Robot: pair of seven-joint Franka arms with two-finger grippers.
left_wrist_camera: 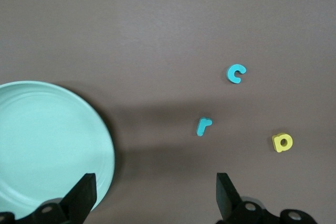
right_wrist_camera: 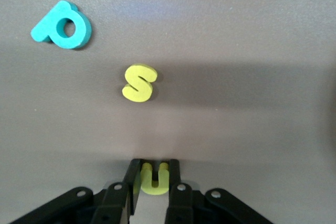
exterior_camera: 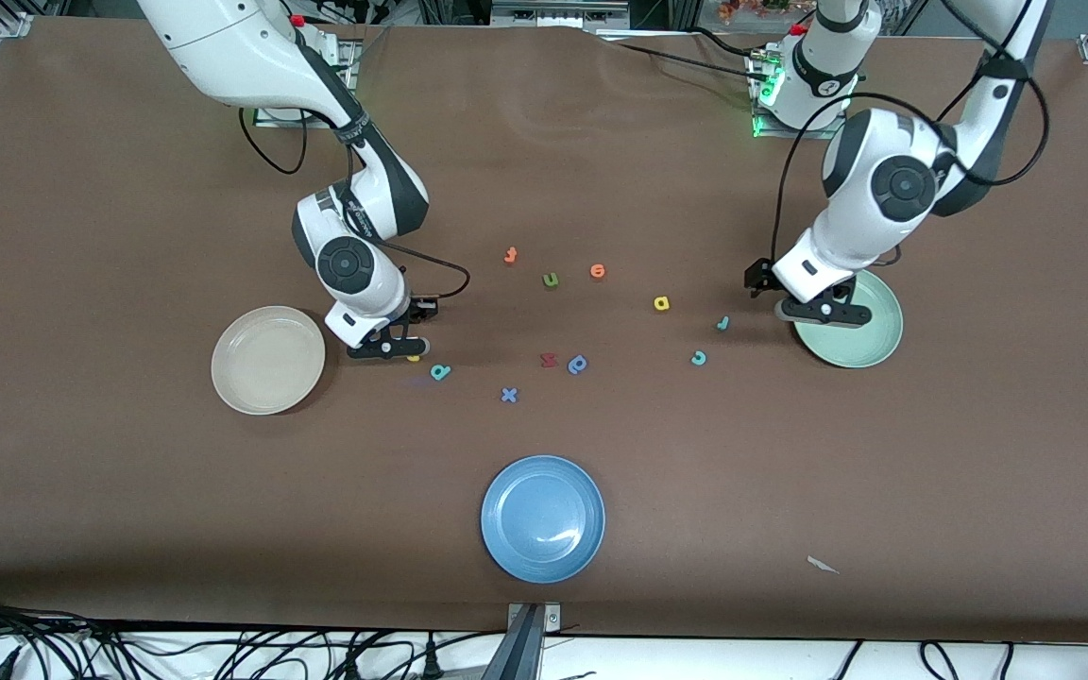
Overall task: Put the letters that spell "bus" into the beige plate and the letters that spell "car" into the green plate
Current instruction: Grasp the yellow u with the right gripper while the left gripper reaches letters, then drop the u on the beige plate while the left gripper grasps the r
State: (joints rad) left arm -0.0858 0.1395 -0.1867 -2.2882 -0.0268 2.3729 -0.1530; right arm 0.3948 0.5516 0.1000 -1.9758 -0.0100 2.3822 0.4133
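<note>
**Right gripper clamped on the yellow "u"; left arm moves by the green plate**

While the left arm moves, the right gripper (right_wrist_camera: 154, 179) sits low at the table beside the beige plate (exterior_camera: 267, 360), its two fingers (right_wrist_camera: 135, 182) pressed against the sides of the yellow "u" (right_wrist_camera: 155, 181). Whether that letter is lifted or touching the mat I cannot tell from the wrist view.

- Yellow "s" (right_wrist_camera: 139, 83): flat on the mat just ahead of the right gripper. In the front view it is mostly hidden under the fingers, a yellow sliver at best.
- Teal "b" (exterior_camera: 440, 372): on the mat near the right gripper, a little nearer the front camera, apart from the beige plate.
- Beige plate: nothing in it.
- Left gripper (left_wrist_camera: 155, 198): jaws spread wide, holding nothing, over the mat at the edge of the green plate (exterior_camera: 870, 345), which also holds nothing.
- Teal "r" (exterior_camera: 722, 323), teal "c" (exterior_camera: 698, 358), yellow "a" (exterior_camera: 661, 303): loose on the mat near the green plate, toward the table's middle, none touching.
- Mid-table: two orange letters (exterior_camera: 510, 255), green "u" (exterior_camera: 551, 280), a red letter (exterior_camera: 549, 360), darker blue letter (exterior_camera: 578, 364), blue "x" (exterior_camera: 508, 395).
- Blue plate (exterior_camera: 542, 518): nearest the front camera.
</note>
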